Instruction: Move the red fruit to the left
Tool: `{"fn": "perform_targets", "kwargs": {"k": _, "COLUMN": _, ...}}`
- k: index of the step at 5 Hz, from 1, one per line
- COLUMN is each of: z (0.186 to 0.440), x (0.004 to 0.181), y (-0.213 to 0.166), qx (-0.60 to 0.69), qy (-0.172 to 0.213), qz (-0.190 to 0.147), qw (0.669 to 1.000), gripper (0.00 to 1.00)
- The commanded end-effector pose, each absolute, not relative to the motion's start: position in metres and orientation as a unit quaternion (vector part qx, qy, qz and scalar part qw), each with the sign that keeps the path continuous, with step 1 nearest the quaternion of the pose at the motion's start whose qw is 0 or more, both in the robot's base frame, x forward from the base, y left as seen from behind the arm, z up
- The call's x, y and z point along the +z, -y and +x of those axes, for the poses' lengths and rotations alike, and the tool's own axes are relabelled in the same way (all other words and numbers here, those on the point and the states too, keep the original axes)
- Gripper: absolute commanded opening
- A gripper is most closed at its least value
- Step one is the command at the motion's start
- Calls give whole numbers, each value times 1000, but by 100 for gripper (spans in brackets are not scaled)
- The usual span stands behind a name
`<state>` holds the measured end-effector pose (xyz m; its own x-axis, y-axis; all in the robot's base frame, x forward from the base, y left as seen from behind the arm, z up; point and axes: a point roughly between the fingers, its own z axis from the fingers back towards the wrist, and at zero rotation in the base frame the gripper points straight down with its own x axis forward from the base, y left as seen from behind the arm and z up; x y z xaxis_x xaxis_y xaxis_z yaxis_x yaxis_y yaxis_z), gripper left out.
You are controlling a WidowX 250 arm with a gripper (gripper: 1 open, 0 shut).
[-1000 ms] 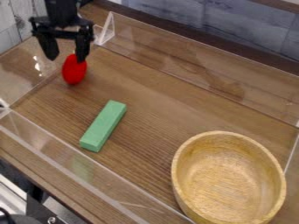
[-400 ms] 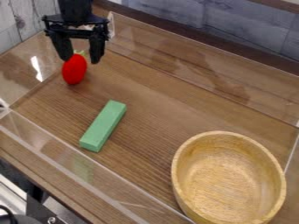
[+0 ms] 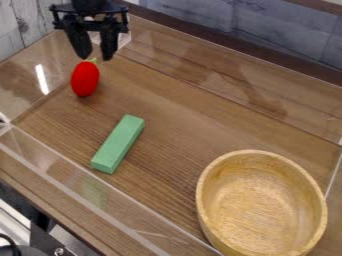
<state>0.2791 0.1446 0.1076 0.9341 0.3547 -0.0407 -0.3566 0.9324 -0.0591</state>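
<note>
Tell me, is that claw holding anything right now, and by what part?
Nothing. The claw hangs above the red fruit, which lies on the table by itself.

Light: even, fairly bright, diffuse.
Glare: bright white streak on clear side panel, upper left.
Shadows: soft, short.
Sharpness: low resolution, slightly soft.

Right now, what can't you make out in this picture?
- Arm above the end effector: cut off by the top edge of the camera view.
- Wooden bowl: its lower rim is cut off by the bottom edge.
- Red fruit: its stem is too small to see clearly.
- Green block: its underside is hidden.
</note>
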Motion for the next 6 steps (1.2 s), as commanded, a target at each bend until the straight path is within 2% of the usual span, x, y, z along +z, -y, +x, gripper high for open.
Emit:
{"fn": "perform_targets", "kwargs": {"k": 1, "z": 284, "x": 137, "y": -141, "qx": 166, "qy": 22, "qz": -28, "qw": 985, "gripper": 100}}
{"fn": "perform_targets", "kwargs": {"k": 3, "z": 272, "x": 124, "y": -141, "qx": 57, "qy": 15, "qz": -36, "qw": 998, "gripper": 100}}
{"fn": "perform_targets", "kwargs": {"k": 5, "z": 271, "x": 114, "y": -161, "qx": 105, "qy": 17, "qz": -43, "qw": 993, "gripper": 100}}
{"fn": "perform_targets", "kwargs": {"k": 6, "z": 278, "x": 116, "y": -157, "qx": 123, "qy": 18, "qz": -48, "qw": 991, "gripper": 100}}
